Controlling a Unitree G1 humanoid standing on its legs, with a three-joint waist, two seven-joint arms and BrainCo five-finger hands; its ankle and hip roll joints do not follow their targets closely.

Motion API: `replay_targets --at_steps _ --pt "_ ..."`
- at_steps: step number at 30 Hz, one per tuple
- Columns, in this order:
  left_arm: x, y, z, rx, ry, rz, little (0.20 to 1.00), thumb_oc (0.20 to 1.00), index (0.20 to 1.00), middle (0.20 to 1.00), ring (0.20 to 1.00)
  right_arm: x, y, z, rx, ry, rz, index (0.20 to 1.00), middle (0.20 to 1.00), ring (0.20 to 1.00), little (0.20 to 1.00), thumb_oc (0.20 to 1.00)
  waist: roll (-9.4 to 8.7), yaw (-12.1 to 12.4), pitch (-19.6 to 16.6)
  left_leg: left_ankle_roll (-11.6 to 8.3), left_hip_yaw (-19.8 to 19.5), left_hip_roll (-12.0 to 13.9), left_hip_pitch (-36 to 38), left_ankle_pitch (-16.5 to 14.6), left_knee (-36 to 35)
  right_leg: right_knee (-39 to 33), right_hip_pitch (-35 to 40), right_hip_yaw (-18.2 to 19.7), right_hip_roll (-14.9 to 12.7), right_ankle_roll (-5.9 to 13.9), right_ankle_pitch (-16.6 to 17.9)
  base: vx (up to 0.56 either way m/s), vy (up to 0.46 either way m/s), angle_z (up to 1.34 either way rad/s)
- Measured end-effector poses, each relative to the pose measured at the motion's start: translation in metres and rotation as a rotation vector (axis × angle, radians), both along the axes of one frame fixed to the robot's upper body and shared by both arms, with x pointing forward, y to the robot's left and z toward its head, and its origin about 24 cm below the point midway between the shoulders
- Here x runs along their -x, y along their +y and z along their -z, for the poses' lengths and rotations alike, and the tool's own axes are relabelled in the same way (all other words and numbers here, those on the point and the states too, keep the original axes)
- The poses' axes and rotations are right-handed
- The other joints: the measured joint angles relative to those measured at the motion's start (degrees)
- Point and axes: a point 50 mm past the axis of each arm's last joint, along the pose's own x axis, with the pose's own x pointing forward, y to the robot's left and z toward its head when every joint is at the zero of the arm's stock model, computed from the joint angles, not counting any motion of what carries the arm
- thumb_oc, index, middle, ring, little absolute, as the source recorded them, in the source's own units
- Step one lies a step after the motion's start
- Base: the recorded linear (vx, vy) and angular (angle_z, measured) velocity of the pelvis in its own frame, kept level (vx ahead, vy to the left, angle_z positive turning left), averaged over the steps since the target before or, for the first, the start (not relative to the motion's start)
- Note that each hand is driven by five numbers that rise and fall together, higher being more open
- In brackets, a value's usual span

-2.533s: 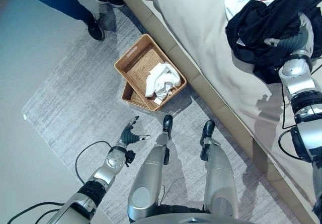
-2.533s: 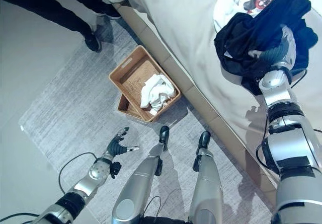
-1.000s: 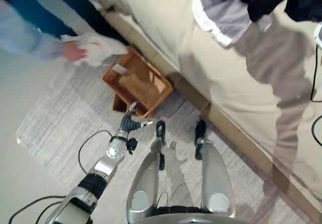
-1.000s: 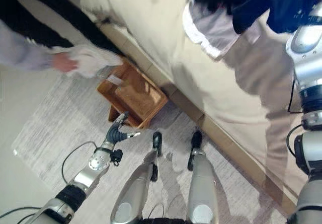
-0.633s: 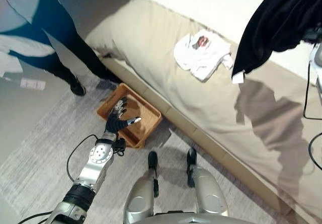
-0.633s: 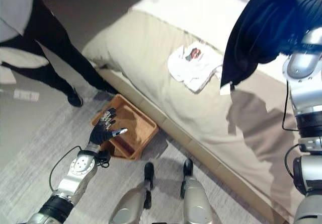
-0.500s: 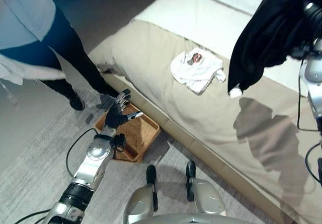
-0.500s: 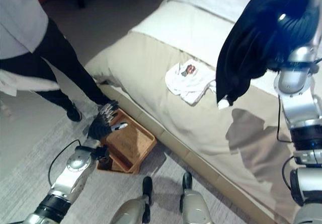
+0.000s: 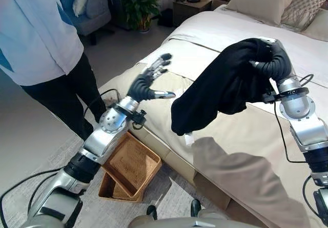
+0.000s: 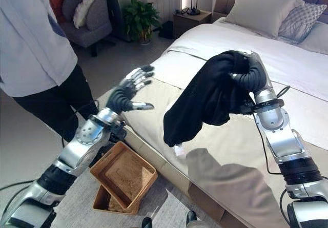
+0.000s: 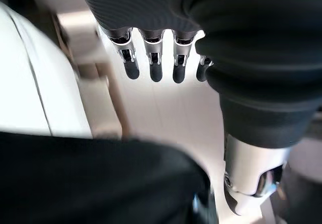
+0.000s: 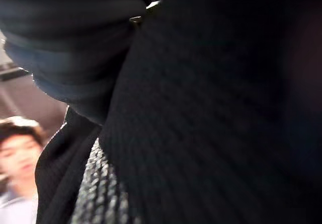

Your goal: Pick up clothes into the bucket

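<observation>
Above the bed, at about two o'clock in the head views, a black garment is held up by the right hand, whose fingers are curled closed around the cloth. At ten o'clock the left hand is raised with fingers spread apart and empty. Down at seven o'clock the wicker basket is seen on the rug beside the bed, near a standing person.

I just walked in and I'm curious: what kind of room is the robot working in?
Most likely a bedroom: a made bed with pillows, a nightstand beside it, and an armchair with a potted plant in the corner.
</observation>
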Motion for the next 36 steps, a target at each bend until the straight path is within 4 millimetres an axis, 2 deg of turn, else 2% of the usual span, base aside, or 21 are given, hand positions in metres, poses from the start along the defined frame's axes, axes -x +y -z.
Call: replay_targets --at_steps 6,9,19,28,30,33,36 --pt "-0.001 -0.014 -0.006 -0.031 -0.006 0.066 1.000 1.000 1.000 1.000 1.000 0.008 0.031 0.003 0.041 0.039 -0.176 0.200 0.200 0.200 0.200 0.200 0.14 -1.28 -1.46 -0.13 -0.10 -0.08 0.51 -0.14 -0.03 -0.01 0.57 -0.12 -0.17 0.17 -0.11 0.01 0.005 0.02" --pt "-0.003 -0.020 0.002 -0.029 0.033 0.083 1.000 1.000 1.000 1.000 1.000 0.015 0.046 0.000 0.040 0.031 -0.258 0.200 0.200 0.200 0.200 0.200 0.44 -1.39 -2.80 -0.13 -0.06 -0.06 0.64 -0.15 -0.03 -0.01 0.66 -0.11 -0.16 0.17 -0.10 0.00 0.000 0.00" --pt "-0.002 -0.025 0.005 -0.007 0.148 0.175 1.000 1.000 1.000 1.000 1.000 0.020 0.057 0.000 0.009 0.049 -0.339 0.200 0.200 0.200 0.200 0.200 1.36 -1.39 -3.59 -0.12 -0.35 -0.05 0.67 -0.13 -0.03 -0.01 0.83 -0.68 -0.17 -0.02 0.14 0.00 0.002 0.01" --pt "-0.007 -0.033 0.006 -0.060 0.166 0.199 1.000 1.000 1.000 1.000 1.000 0.026 0.072 0.002 -0.023 0.052 -0.415 0.200 0.200 0.200 0.200 0.200 1.44 -1.32 -3.65 -0.13 -0.45 -0.21 0.64 -0.12 -0.02 -0.01 0.90 -0.99 -0.36 -0.03 0.14 -0.01 0.002 0.02" --pt "-0.007 -0.035 0.007 -0.047 0.199 0.219 1.000 1.000 1.000 1.000 1.000 0.026 0.072 0.003 -0.024 0.055 -0.418 0.200 0.200 0.200 0.200 0.200 1.46 -1.35 -3.65 -0.13 -0.43 -0.24 0.63 -0.12 -0.02 -0.01 0.88 -0.95 -0.38 -0.03 0.14 0.00 0.000 0.00" --pt "-0.004 -0.040 0.015 -0.009 0.358 0.330 1.000 1.000 1.000 1.000 1.000 0.026 0.074 0.004 -0.030 0.066 -0.428 0.200 0.200 0.200 0.200 0.200 1.48 -1.44 -3.67 -0.12 -0.40 -0.25 0.61 -0.12 -0.02 -0.01 0.79 -0.77 -0.40 -0.03 0.14 0.01 0.004 0.00" --pt "-0.001 -0.041 0.019 -0.029 0.439 0.393 1.000 1.000 1.000 1.000 1.000 0.026 0.075 0.006 -0.025 0.075 -0.437 0.200 0.200 0.200 0.200 0.200 1.50 -1.57 -3.69 -0.12 -0.38 -0.23 0.59 -0.13 -0.03 -0.01 0.72 -0.68 -0.38 -0.04 0.15 0.00 0.000 0.00"
